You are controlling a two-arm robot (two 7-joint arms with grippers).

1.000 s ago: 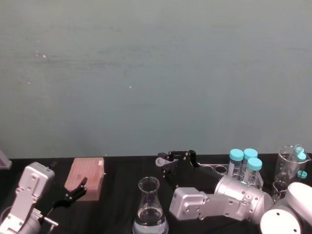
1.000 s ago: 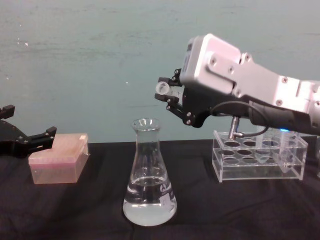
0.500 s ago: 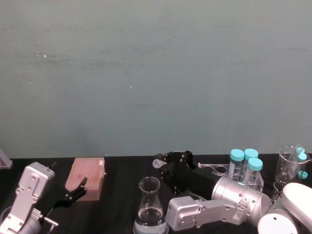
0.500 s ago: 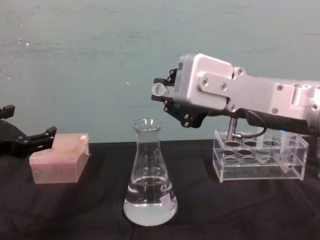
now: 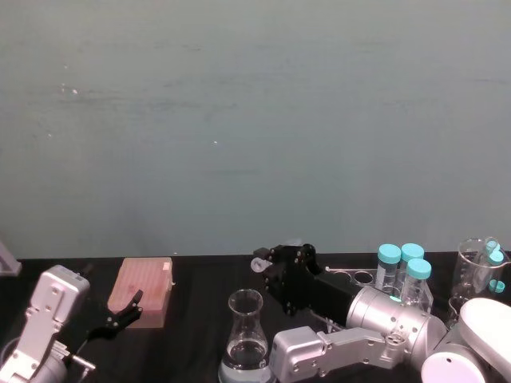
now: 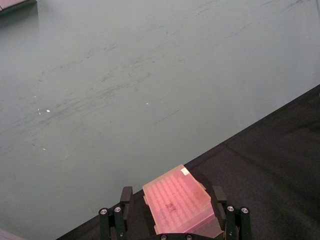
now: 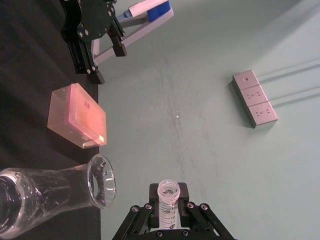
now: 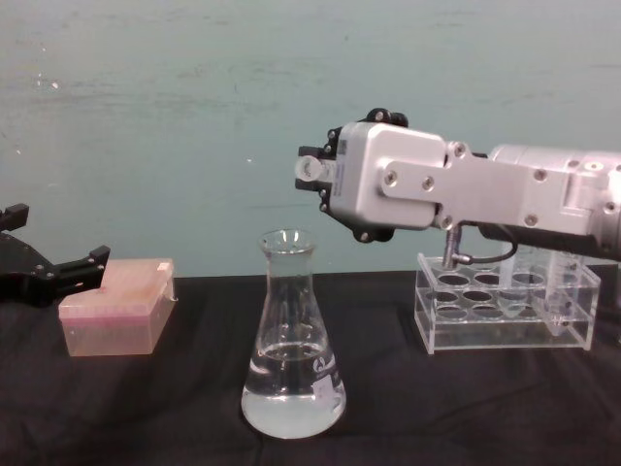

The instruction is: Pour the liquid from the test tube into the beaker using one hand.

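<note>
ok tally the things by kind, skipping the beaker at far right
Tall clear tubes with turquoise screw caps: 3
Small clear plastic tube in right end effector: 1
Clear glass conical flask: 1
Pink plastic box: 1
Clear acrylic rack: 1
Total: 7

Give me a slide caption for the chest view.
Right gripper holds small clear plastic test tube tipped sideways, just above clear glass conical flask.

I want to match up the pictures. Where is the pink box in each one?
Head view: the pink box, lower left.
Left wrist view: the box, just ahead of the left pincer.
Right wrist view: the box, between beaker and left pincer.
Chest view: the box, at the left.
Landmark: the open left pincer beside it.
</note>
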